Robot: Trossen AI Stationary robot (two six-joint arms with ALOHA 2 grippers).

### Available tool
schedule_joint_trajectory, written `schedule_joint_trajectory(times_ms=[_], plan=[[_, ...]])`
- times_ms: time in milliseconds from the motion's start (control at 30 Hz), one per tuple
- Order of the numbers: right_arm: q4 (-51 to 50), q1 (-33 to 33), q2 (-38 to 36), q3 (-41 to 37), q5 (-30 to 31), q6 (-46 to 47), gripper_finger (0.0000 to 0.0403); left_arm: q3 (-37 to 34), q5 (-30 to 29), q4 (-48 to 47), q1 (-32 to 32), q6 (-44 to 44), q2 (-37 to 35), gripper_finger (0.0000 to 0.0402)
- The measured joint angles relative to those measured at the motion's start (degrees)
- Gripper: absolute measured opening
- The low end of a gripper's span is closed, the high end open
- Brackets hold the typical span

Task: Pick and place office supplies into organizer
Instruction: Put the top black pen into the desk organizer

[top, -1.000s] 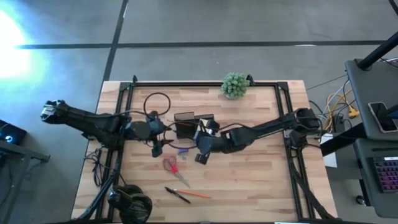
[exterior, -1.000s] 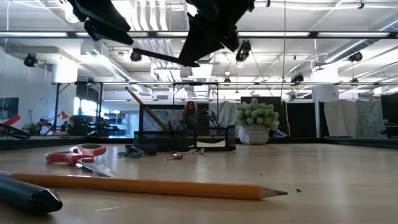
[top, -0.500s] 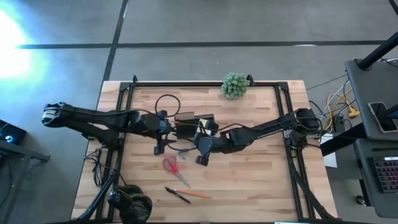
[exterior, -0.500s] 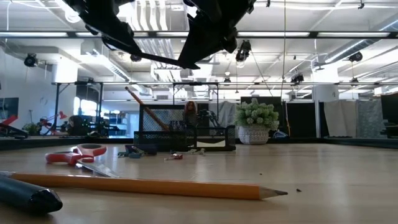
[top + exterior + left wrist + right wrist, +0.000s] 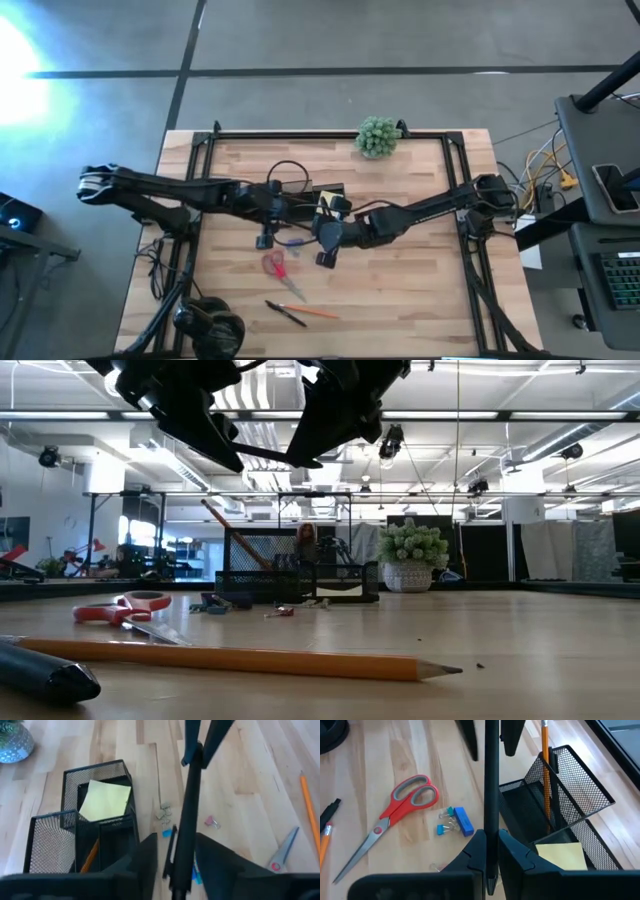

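Note:
A thin black pen [image 5: 491, 780] hangs in the air over the table's middle, with my right gripper [image 5: 491, 845] shut on it. My left gripper [image 5: 175, 857] is open; its two fingers stand on either side of the same pen [image 5: 187, 805], near the other end. Below them stands the black mesh organizer [image 5: 75, 825]. It has a yellow sticky-note pad [image 5: 105, 800] in one compartment and an orange pencil [image 5: 546, 775] leaning in another. Red-handled scissors [image 5: 402, 807], blue clips [image 5: 455, 822] and another pencil [image 5: 230, 658] lie on the wood. My right gripper pinches the pen's shaft [image 5: 491, 822] between its two fingers and lies along it. The pen sticks out past the fingertips, slanting, clear of the table and the organizer. My left gripper's fingers [image 5: 212, 860] flank the shaft; I cannot tell whether they touch it.
A green ball-shaped plant [image 5: 378, 136] stands at the table's far edge. Black headphones [image 5: 210, 330] lie at the near left corner. A black pen and an orange pencil [image 5: 292, 312] lie near the front edge. A black frame [image 5: 330, 132] rims the table.
My left gripper has moved toward the table's right and a little down, up to the pen and my right gripper, rolling as it went. My right gripper has kept the pen still.

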Motion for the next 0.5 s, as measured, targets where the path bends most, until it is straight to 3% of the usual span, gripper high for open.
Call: schedule_joint_trajectory(times_ms=[167, 367, 500], plan=[[-0.5, 0.0, -0.1, -0.2, 0.0, -0.2, 0.0022, 0.9, 0.9, -0.4, -0.1, 1.5, 0.3, 0.0028], [0.2, 0.0, -0.2, -0.3, 0.6, -0.4, 0.0023, 1.1, 0.8, -1.1, 0.0, 1.9, -0.9, 0.0023], [0.0, 0.2, -0.2, 0.0, 5.6, 0.1, 0.0039, 1.4, -1.3, -2.7, 0.1, 1.6, -1.2, 0.0023]])
